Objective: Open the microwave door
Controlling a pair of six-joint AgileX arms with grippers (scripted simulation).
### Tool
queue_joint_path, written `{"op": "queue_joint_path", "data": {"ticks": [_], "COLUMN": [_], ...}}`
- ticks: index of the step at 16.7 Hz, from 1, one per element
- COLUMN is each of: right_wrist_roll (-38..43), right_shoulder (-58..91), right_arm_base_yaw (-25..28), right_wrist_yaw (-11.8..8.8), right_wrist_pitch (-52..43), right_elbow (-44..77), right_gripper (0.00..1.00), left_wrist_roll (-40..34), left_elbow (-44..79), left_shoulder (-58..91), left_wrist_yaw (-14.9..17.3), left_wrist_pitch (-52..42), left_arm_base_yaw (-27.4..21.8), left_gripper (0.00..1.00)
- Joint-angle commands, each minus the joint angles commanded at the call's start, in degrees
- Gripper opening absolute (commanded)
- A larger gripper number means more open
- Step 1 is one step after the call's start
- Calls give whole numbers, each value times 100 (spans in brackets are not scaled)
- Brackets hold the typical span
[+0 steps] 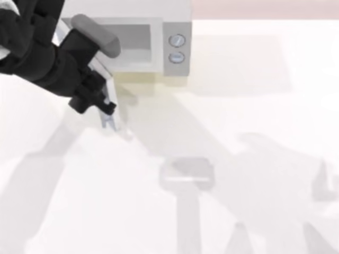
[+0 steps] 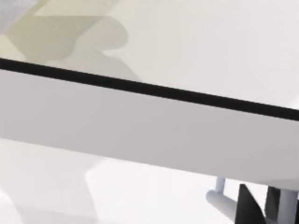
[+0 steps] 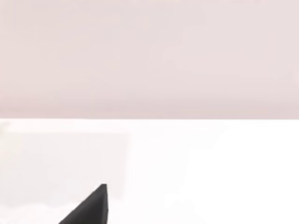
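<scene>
The light-grey microwave (image 1: 132,10) stands at the table's far edge, left of centre, with its two knobs (image 1: 177,48) on the right panel and its pale interior (image 1: 132,45) exposed. The microwave door (image 1: 117,100) is swung out toward the front left and shows edge-on. My left gripper (image 1: 107,108) is at the door's free end, shut on the slim bar handle. In the left wrist view the door panel (image 2: 140,126) fills the middle, and the dark fingers (image 2: 247,210) straddle the handle (image 2: 223,203). My right gripper (image 3: 93,210) is out of the top view.
The white table (image 1: 238,132) carries only the arms' shadows in front and to the right of the microwave. The left arm (image 1: 47,58) covers the far left corner. A pinkish wall (image 3: 149,56) rises behind the table.
</scene>
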Motion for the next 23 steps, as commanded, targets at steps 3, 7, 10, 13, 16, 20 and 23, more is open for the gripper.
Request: {"op": "queue_joint_path", "data": {"ticks": [3,7,10,13,16,20,23], "right_wrist_roll": [0,0,0,0,0,0,0], "right_shoulder": [0,0,0,0,0,0,0], "right_arm_base_yaw": [0,0,0,0,0,0,0], "right_wrist_yaw": [0,0,0,0,0,0,0], "right_wrist_pitch": [0,0,0,0,0,0,0], "right_elbow": [0,0,0,0,0,0,0], "right_gripper": [100,100,100,100,100,100,100], "left_wrist_roll": [-9,308,741,1117,1177,1177,1177], "left_elbow": [-18,-15,-42,-67,-71,-71,-71], "left_shoulder": [20,-20,-56,-97,-106,-106,-106], "left_wrist_yaw": [23,139,337,525,554,554,554], "left_wrist_pitch": [-5,-87,-229,-347,-364,-364,-364], "left_arm_base_yaw": [-14,118,310,473,498,498,498], "left_gripper": [0,0,0,0,0,0,0]}}
